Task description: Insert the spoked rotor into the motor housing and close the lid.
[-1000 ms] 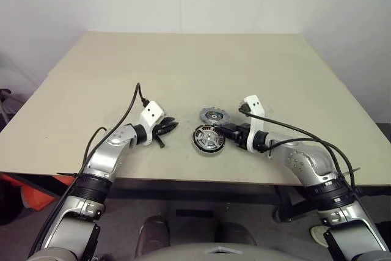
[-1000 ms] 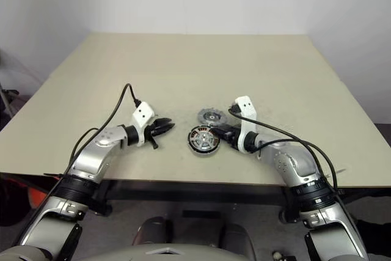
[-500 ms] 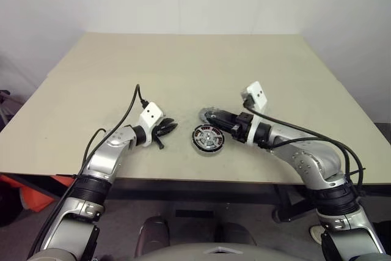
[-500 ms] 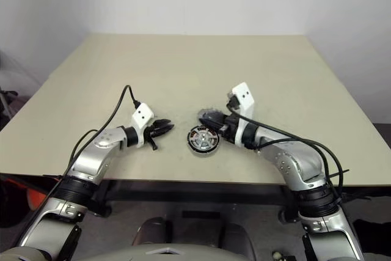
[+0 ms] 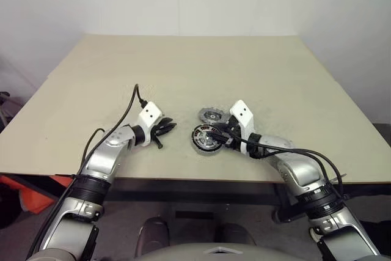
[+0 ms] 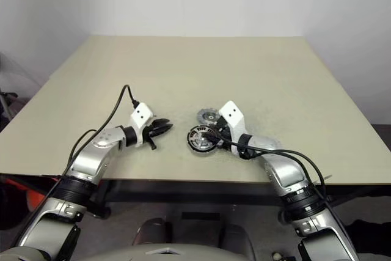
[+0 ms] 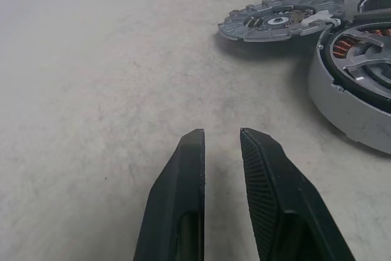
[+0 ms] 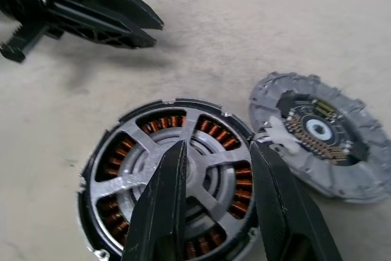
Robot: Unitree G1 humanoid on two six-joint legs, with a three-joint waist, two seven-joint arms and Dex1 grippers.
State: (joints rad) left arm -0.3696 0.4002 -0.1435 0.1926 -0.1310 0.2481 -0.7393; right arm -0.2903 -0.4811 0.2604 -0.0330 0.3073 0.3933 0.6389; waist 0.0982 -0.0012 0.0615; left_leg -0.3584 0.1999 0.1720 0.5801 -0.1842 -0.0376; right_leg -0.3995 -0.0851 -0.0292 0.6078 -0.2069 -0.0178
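The motor housing (image 5: 203,145) sits near the table's front edge, and the shiny spoked rotor (image 8: 122,180) lies inside it, with copper windings showing through its gaps. The notched grey lid (image 5: 212,115) lies flat on the table just behind the housing, touching its rim. My right gripper (image 8: 220,148) hovers over the rotor from the right; its fingers are open with nothing between them. My left gripper (image 5: 166,128) rests low to the left of the housing, pointing toward it. Its fingers (image 7: 186,175) stand a narrow gap apart and hold nothing.
The beige table (image 5: 183,71) stretches bare behind and to both sides of the parts. Its front edge runs close below both arms. A black cable (image 5: 131,108) loops up from the left wrist.
My right gripper swung from the housing's right side up toward the lid, then back over the housing, rolling its wrist. The left arm, housing and lid stayed put.
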